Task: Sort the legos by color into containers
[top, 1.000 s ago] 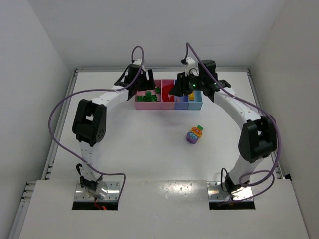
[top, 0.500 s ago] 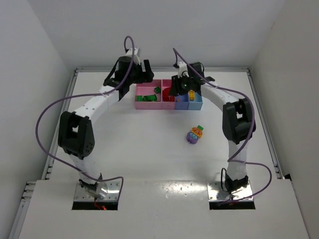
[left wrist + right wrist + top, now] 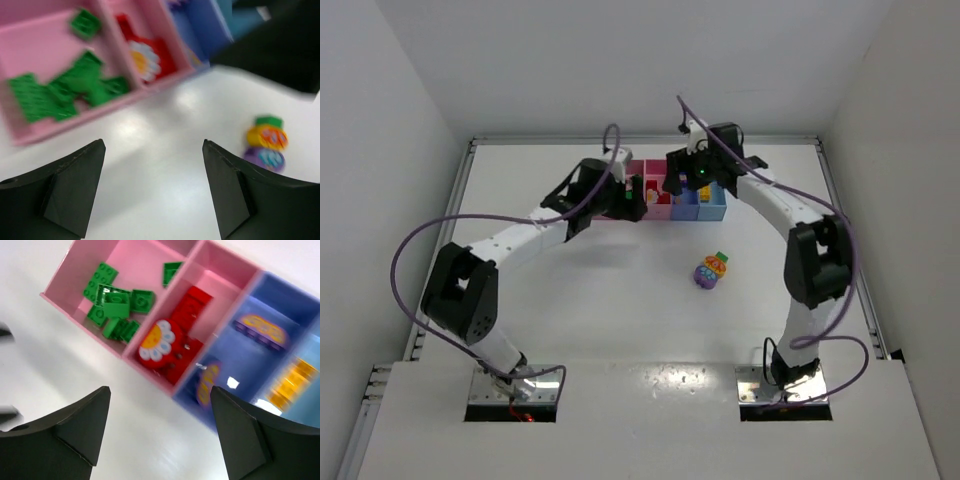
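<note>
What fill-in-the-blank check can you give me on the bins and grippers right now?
The wide bin holding the green legos is ____.
The bricks beside the daisy piece in the narrow bin are ____.
The stack on the table runs from purple to ____.
The left gripper and right gripper are both ____.
Missing: pink, red, green, open.

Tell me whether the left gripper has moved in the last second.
Yes. The left gripper swung from behind the left end of the containers to over their near-left corner.

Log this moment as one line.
left gripper: open, empty | right gripper: open, empty | green legos: wide pink bin | multicolour stack: unsorted on table
</note>
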